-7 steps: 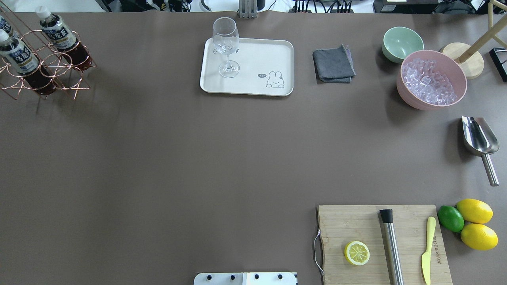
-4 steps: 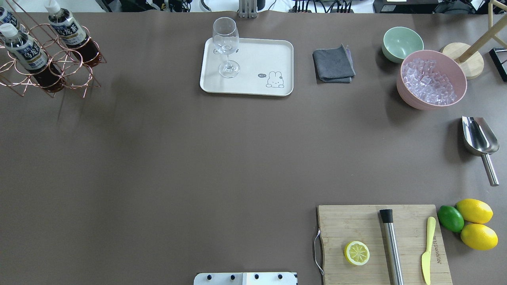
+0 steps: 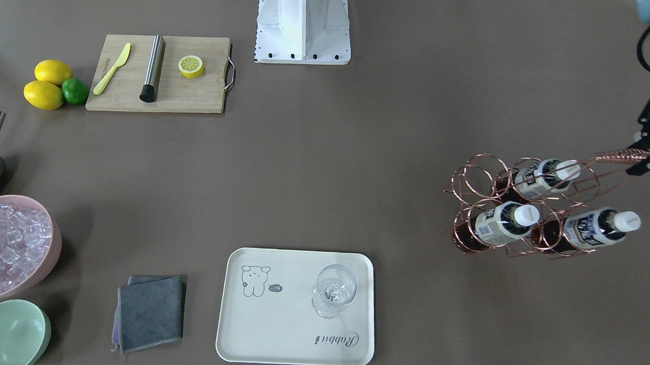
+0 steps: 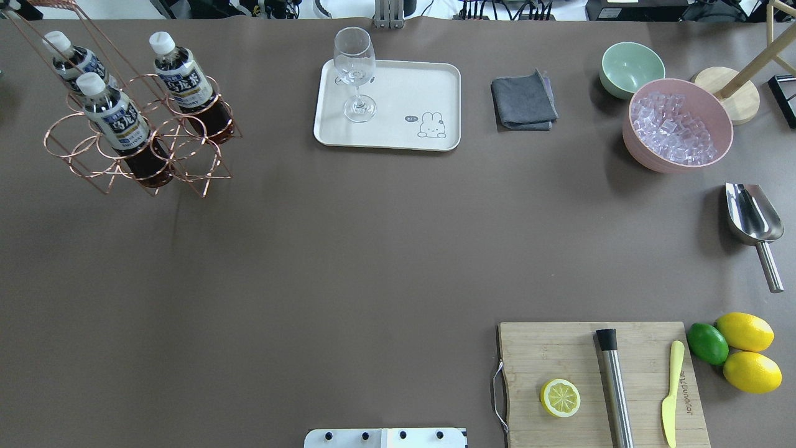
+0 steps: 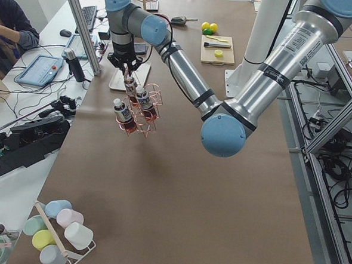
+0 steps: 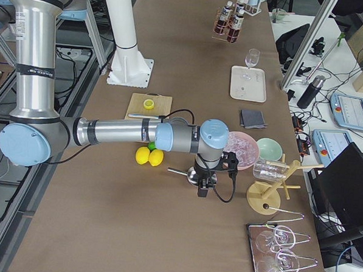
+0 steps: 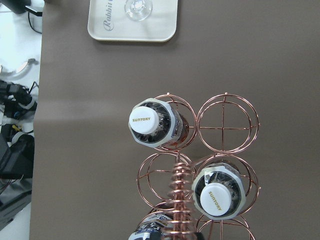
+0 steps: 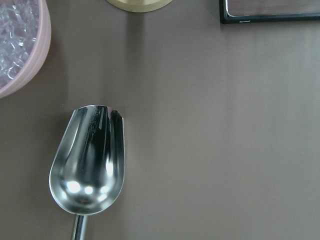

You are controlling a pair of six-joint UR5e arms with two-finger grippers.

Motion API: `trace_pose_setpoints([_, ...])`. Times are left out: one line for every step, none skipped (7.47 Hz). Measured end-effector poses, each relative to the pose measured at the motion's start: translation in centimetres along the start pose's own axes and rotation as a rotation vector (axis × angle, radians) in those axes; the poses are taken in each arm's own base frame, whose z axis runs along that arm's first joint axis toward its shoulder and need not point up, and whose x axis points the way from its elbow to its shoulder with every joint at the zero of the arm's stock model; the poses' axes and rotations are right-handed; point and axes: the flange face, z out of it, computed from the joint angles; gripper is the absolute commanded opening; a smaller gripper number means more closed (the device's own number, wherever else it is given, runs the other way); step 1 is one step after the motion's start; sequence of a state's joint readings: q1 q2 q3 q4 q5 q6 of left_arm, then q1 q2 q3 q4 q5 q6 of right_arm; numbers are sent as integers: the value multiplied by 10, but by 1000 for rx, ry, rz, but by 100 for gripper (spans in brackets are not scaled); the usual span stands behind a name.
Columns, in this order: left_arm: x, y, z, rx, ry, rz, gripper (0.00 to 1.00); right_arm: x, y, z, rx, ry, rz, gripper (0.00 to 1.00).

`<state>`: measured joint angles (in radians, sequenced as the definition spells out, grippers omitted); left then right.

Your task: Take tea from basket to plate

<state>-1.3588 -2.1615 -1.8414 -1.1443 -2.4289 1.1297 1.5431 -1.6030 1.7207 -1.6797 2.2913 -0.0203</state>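
A: Where's the tea (image 4: 116, 122) sitting?
B: In the copper wire basket (image 4: 74, 149), toward the far left corner of the table in the overhead view. There are three bottles alike, each upright in its own ring cell with the white cap up, and the other three rings are empty.
A: And the plate (image 4: 404, 93)?
B: Further along the far edge, well apart from the basket. A wine glass (image 4: 354, 74) stands on it, toward one end.
A: The left gripper (image 3: 646, 159)?
B: Clamped on the end of the basket's coiled handle. In the left side view the basket sits directly below it.
A: The right gripper (image 6: 203, 187)?
B: Low over the steel scoop (image 8: 87, 160), beside the pink bowl of ice (image 6: 242, 146). Whether its fingers are apart or together, I cannot tell.
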Motion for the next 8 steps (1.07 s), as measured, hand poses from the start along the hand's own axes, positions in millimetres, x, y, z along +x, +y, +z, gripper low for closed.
trace_pose_setpoints([20,-34,8,20,10,6,0,0,0,0,0,0,0,100])
trace_pose_setpoints([43,-69,16,41,25,-2,0,0,0,0,0,1,0,100])
trace_pose_setpoints([65,-103,22,54,31,-8,0,0,0,0,0,2,1,100])
trace_pose_setpoints([86,-137,29,67,40,-25,0,1,0,0,-1,3,1,100])
trace_pose_setpoints([101,-169,35,77,48,-36,0,1,0,0,0,4,2,100])
trace_pose_setpoints([114,-200,40,85,51,-34,0,1,0,0,0,4,2,100])
trace_pose_setpoints([129,-227,44,97,60,-48,0,2,0,0,1,4,3,100])
trace_pose_setpoints([146,-250,49,107,70,-66,0,2,0,-1,1,3,3,100])
